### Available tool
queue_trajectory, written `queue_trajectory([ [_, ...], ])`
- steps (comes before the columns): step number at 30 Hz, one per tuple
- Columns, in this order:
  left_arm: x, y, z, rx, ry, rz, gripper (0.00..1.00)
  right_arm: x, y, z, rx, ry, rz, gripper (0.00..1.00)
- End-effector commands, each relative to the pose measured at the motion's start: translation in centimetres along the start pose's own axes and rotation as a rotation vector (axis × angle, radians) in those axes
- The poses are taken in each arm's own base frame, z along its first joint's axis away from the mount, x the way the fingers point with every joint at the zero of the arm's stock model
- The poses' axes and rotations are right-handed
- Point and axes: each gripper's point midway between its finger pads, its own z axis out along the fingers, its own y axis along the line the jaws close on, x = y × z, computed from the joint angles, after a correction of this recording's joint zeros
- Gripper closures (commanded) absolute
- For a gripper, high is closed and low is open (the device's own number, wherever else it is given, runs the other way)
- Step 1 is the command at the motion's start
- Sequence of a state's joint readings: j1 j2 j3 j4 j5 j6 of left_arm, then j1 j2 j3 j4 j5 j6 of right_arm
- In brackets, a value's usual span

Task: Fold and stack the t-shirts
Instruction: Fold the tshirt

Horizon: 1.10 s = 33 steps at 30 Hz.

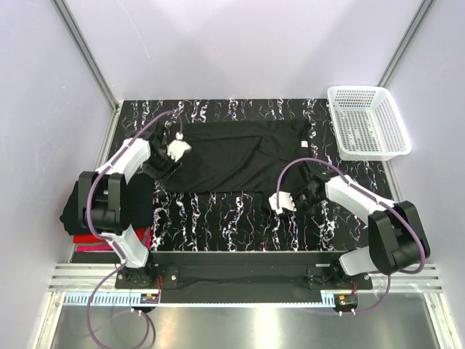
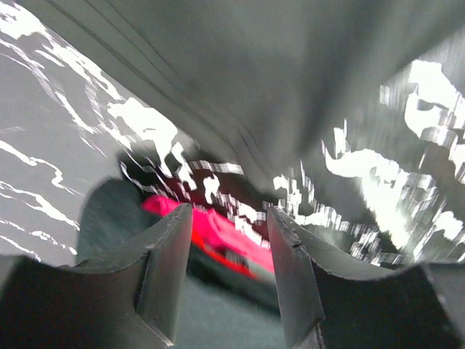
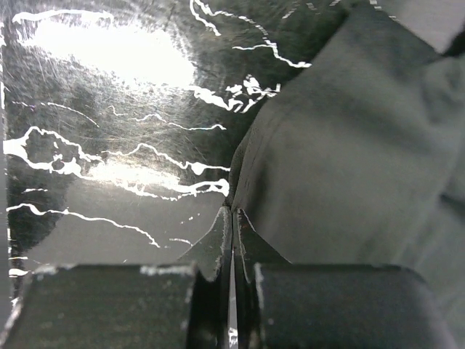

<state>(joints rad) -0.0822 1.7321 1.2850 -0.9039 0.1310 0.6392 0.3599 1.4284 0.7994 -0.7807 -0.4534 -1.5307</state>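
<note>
Since the black t-shirt (image 1: 218,163) lies spread at 12 o'clock on the table (image 1: 218,218) for folding, we press our right fingers (image 3: 216,251) together at its 5 o'clock hem, while our left fingers (image 2: 163,269) stand half-apart by its 9 o'clock edge.

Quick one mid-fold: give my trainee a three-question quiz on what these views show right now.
1. True or false: the white plastic mesh basket stands at the far right corner of the black marbled table.
2. The right gripper is: A) wide open; B) shut at the edge of the spread black cloth t-shirt; C) inside the basket.
3. Which colours show in the folded cloth pile by the table's near left edge?
Key: 1 true; 2 B; 3 black, red and pink.
</note>
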Motion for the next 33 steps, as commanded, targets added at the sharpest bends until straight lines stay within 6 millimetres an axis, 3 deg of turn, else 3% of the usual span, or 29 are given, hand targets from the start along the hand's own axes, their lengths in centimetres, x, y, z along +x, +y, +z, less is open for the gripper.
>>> queue_trajectory([
  [1,1.6,0.5,-1.0,-0.017,0.026,0.218,0.5,-1.0,-0.8,-1.8,0.062,0.004,0.035,1.0],
  [5,2.0,-0.5,-0.1,0.078,0.069,0.198,0.49,-0.9,-0.4,-1.8,0.067,0.007,0.065,1.0],
  [12,-0.1,0.1,1.0,0.118,0.05,0.154,0.48,-0.9,-0.9,-2.1,0.077,0.017,0.108,1.0],
  [18,-0.3,-1.1,1.2,0.184,0.059,0.156,0.44,-0.7,-0.7,-1.9,0.069,0.023,0.131,1.0],
  [33,1.2,-3.2,3.0,0.294,0.154,0.173,0.48,-0.5,-0.9,-1.5,0.062,0.028,0.172,1.0],
])
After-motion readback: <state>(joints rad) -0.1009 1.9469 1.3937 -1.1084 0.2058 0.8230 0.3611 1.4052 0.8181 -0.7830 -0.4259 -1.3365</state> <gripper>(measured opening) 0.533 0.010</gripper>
